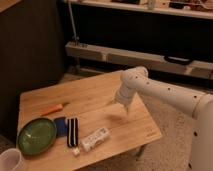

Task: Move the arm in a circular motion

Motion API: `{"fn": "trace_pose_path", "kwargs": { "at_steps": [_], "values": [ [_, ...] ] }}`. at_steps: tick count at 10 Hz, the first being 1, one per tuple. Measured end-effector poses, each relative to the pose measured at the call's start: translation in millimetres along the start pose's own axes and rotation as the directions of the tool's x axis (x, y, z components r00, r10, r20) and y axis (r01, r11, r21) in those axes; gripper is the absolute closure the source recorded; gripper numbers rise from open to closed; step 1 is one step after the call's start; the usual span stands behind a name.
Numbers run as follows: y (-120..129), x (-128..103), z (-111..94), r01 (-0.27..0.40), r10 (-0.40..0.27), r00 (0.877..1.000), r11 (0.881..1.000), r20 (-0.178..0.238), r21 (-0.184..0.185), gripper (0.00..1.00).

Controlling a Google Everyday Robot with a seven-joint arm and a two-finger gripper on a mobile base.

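My glossy white arm (pixel 165 95) reaches in from the right edge, with small dark screw dots along its thick tube and a bulbous elbow (pixel 134 77) above the table's right half. From the elbow a tapered segment points down to the gripper (pixel 121 105), which hangs a little above the wooden table (pixel 95 95), near its right side. It holds nothing that I can see.
On the table's left part lie a green plate (pixel 36 135), an orange carrot (pixel 54 108), a blue and a black-and-white striped item (pixel 68 131), and a white tube (pixel 95 138). A white cup (pixel 10 161) is at bottom left. Shelving stands behind.
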Motion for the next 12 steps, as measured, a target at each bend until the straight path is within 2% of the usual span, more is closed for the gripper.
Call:
{"fn": "trace_pose_path", "kwargs": {
  "at_steps": [1, 2, 3, 4, 6, 8, 9, 10, 12],
  "values": [
    [-11, -19, 2, 0.035, -0.035, 0.999, 0.999, 0.023, 0.005, 0.26],
    [-33, -45, 8, 0.089, -0.09, 0.994, 0.996, 0.06, 0.01, 0.26],
    [-59, -69, 14, 0.143, -0.144, 0.985, 0.99, 0.097, 0.021, 0.26],
    [-82, -82, 19, 0.177, -0.18, 0.976, 0.984, 0.122, 0.035, 0.26],
    [-142, -101, 22, 0.282, -0.293, 0.942, 0.956, 0.162, 0.085, 0.26],
    [-201, -99, 17, 0.376, -0.389, 0.909, 0.92, 0.148, 0.109, 0.26],
    [-224, -90, 14, 0.404, -0.413, 0.903, 0.91, 0.119, 0.095, 0.26],
    [-237, -79, 11, 0.413, -0.419, 0.903, 0.907, 0.098, 0.079, 0.26],
    [-251, -35, 9, 0.378, -0.379, 0.924, 0.925, 0.044, 0.036, 0.26]
  ]
}}
